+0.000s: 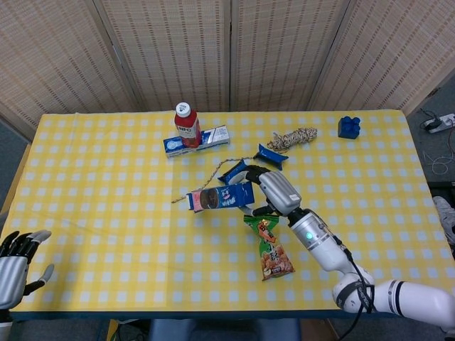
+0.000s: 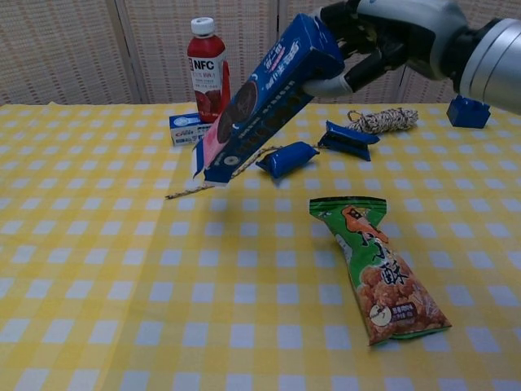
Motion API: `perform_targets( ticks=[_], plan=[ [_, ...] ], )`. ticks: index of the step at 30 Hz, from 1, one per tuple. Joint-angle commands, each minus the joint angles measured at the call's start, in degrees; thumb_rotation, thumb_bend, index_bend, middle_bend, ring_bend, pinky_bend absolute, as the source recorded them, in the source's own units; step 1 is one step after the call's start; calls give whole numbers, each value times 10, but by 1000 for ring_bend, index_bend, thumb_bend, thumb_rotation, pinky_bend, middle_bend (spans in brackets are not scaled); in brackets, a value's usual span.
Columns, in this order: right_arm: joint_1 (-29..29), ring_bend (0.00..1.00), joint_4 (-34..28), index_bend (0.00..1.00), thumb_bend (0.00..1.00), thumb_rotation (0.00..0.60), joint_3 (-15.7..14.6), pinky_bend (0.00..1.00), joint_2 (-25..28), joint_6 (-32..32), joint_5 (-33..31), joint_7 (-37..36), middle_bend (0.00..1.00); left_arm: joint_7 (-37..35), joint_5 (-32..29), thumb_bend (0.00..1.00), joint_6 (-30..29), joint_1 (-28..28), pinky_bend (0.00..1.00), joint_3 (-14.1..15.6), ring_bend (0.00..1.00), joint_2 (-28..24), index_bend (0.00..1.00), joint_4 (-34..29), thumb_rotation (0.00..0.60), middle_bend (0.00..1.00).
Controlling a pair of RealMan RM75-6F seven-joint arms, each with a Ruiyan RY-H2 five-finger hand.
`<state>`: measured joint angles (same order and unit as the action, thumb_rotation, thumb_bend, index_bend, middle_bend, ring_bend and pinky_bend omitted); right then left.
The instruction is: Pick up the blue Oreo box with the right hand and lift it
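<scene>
So over at the near-left corner of the tabletop [image 1: 85,213] the left hand [image 1: 15,266] is just parked off the edge, fingers apart, holding nothing, not part of this job as far as I can tell. Moving right, near the far edge there's the red NFC bottle [image 2: 207,72] standing upright with a white-and-blue toothpaste box [image 1: 210,137] lying right under it, looks like they're touching. Then the main thing: the blue Oreo box [image 2: 260,98] is up in the air, tilted with its open flap end pointing down toward the left and its top end clamped in the right hand [image 2: 383,32], fingers wrapped around it. In the chest view you can see checkered cloth under the low end, so it's clear of the tabletop, roughly over the middle. Two small blue packets [image 2: 286,157] are lying on the cloth under and behind it, next to a thin rope [image 1: 202,186] whose coiled end sits further toward the far edge. I'd guess they fell out of the open end, can't say for sure. Nearer the front edge is a green snack bag [image 2: 378,269], and a blue toy brick [image 1: 348,126] sits off at the far-right corner. So pick and lift look basically done to me; what's left is maybe just holding it steady, and that open flap could dump more.
</scene>
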<state>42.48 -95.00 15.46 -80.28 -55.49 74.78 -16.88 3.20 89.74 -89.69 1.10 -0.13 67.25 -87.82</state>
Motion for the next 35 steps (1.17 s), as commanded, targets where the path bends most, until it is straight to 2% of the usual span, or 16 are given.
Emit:
perform_targets(
  ticks=[1, 4, 5, 7, 8, 10, 13, 16, 27, 32, 35],
  plan=[
    [4, 210, 72, 384, 314, 600, -17, 264, -33, 51, 2, -98, 290, 1, 1, 331, -1, 0, 81, 1, 176, 0, 259, 0, 600, 227],
    [5, 188, 110, 247, 302, 600, -27, 263, -44, 65, 13, -130, 243, 1, 0, 331, -1, -1, 81, 0, 176, -1, 259, -1, 600, 227],
    [6, 154, 116, 136, 299, 600, -31, 246, -44, 73, 15, -143, 195, 1, 0, 331, -1, -1, 81, 1, 176, -1, 259, -1, 600, 227],
    [10, 73, 117, 17, 299, 600, -39, 173, -27, 101, 28, -186, 81, 1, -1, 331, -1, -2, 81, 0, 176, -1, 259, -1, 600, 227],
    [9, 30, 122, 0, 299, 600, -39, 120, -25, 99, 33, -201, 26, 1, -2, 331, -1, -2, 81, 0, 176, -1, 259, -1, 600, 227],
    [4, 1, 132, 0, 299, 600, -42, 72, -19, 89, 48, -221, 0, 2, -2, 331, 0, -1, 81, 0, 176, -1, 259, -1, 600, 227],
    [-8, 0, 128, 0, 298, 600, -50, 62, 1, 75, 63, -241, 0, 3, -3, 331, 3, 0, 81, 0, 176, 0, 259, 0, 600, 227],
    [-27, 0, 118, 0, 295, 600, -61, 62, 26, 51, 71, -224, 11, 3, -6, 331, 6, 2, 81, -2, 176, 1, 259, 1, 600, 227],
    [-149, 48, 58, 0, 294, 600, -107, 97, 107, -103, 58, -36, 172, 5, -8, 331, 16, 12, 81, -8, 176, 3, 259, 4, 600, 227],
    [-212, 111, 48, 22, 294, 600, -123, 158, 128, -180, 41, 58, 228, 6, -6, 331, 19, 16, 81, -9, 176, 4, 259, 3, 600, 227],
    [-252, 133, 44, 51, 295, 600, -131, 160, 132, -235, 38, 107, 245, 9, -5, 331, 20, 19, 81, -10, 176, 4, 259, 1, 600, 227]
  ],
)
